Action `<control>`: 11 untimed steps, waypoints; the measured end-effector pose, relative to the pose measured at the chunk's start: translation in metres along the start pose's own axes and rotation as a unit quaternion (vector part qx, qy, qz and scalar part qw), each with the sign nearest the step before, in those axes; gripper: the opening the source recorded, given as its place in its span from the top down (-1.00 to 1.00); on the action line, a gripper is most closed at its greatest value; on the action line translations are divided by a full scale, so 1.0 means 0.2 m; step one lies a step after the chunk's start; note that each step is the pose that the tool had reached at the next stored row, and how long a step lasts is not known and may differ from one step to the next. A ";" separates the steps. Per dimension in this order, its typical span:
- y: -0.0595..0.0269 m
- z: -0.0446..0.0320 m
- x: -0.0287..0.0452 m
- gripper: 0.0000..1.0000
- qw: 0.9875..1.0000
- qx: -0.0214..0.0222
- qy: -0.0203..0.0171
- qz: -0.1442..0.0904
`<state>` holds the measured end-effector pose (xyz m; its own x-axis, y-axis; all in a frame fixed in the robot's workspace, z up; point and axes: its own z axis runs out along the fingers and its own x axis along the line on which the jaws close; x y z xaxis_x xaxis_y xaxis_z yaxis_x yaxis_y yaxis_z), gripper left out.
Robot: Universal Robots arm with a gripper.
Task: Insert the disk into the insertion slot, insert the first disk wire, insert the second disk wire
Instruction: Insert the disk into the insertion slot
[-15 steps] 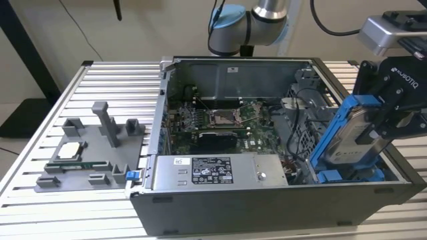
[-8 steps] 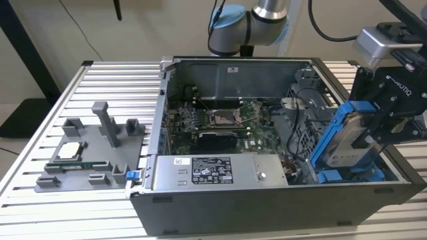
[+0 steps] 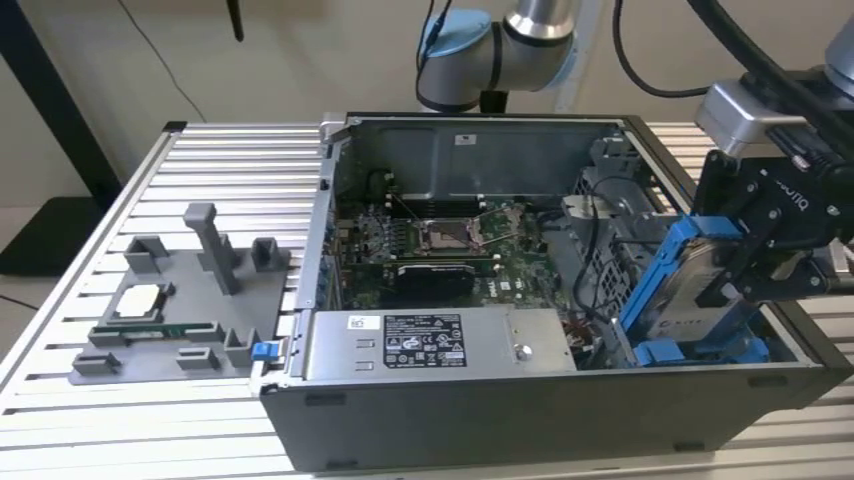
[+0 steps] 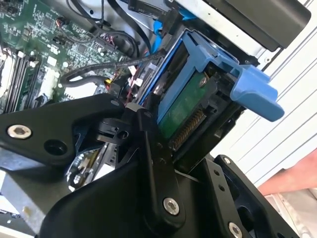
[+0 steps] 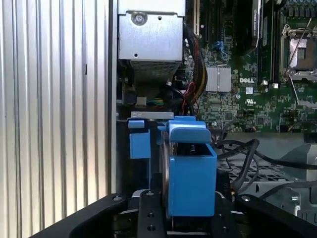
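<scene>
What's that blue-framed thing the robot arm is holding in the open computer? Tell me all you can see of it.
It is the disk, a flat silver metal drive clipped in a bright blue plastic frame with a protruding tab. A green circuit board shows on one face. It stands on edge, slightly tilted, at the exterior view's right end of the open computer case, its lower end down inside. The black gripper clamps it.

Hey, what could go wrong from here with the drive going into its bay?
1. The disk sits tilted in the gripper at the insertion slot, so its blue frame may catch on the bay's edge rather than slide in.
2. Black cables loop right beside the bay and could get snagged or pinched by the disk.
</scene>
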<state>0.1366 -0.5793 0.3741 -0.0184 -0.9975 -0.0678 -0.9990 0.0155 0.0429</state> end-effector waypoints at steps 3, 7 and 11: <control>-0.004 0.026 0.002 1.00 1.000 0.000 0.000 0.000; -0.010 0.056 0.004 1.00 1.000 0.000 0.000 0.000; -0.013 0.063 0.003 1.00 1.000 0.000 -0.001 0.000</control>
<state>0.1387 -0.5791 0.3615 -0.0177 -0.9974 -0.0692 -0.9990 0.0148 0.0422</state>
